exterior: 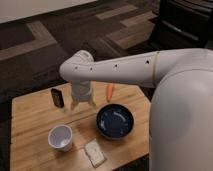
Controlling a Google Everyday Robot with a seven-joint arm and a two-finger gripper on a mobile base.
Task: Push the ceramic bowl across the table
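Above table point(30, 115) — gripper point(83, 105), jaws seemingly apart, near ceramic bowl point(115, 121)

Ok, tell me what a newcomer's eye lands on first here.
The big white robot arm reaching in from the right dominates, its gripper hanging over the wooden table at the back-middle. Just right of and in front of it sits the glossy navy ceramic bowl, with a white cup to its left and an orange carrot behind it.
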